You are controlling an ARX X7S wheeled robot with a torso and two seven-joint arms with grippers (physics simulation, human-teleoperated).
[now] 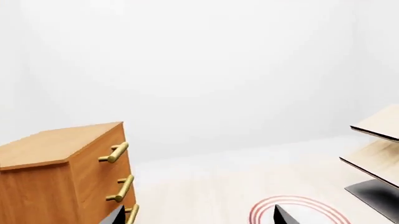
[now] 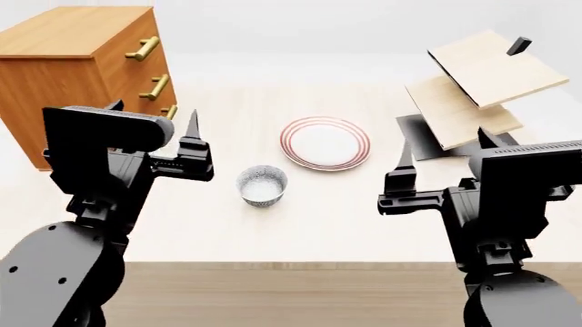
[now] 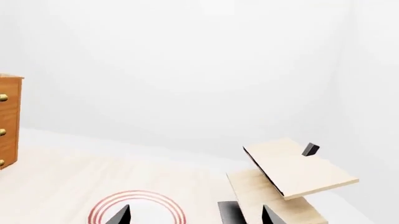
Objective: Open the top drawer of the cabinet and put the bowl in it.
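The orange-brown cabinet (image 2: 64, 82) stands at the table's far left, all three drawers closed. Its top drawer (image 2: 127, 37) shows a brass bar handle (image 2: 143, 48). The speckled bowl (image 2: 262, 185), white inside, sits upright on the table near the front middle. My left gripper (image 2: 152, 112) hovers open, to the bowl's left and in front of the cabinet. My right gripper (image 2: 443, 146) hovers open, well to the bowl's right. In the left wrist view, the cabinet (image 1: 56, 163) and top drawer (image 1: 93, 147) lie ahead of the open left gripper (image 1: 198, 215). The bowl is out of both wrist views.
A white plate with red rings (image 2: 325, 142) lies behind the bowl. A pale tilted plank rack (image 2: 473, 88) on a black base stands at the far right. The right wrist view shows the right gripper (image 3: 194, 215), plate (image 3: 137, 207) and rack (image 3: 293, 172). The wooden table (image 2: 345, 225) ends just before my arms.
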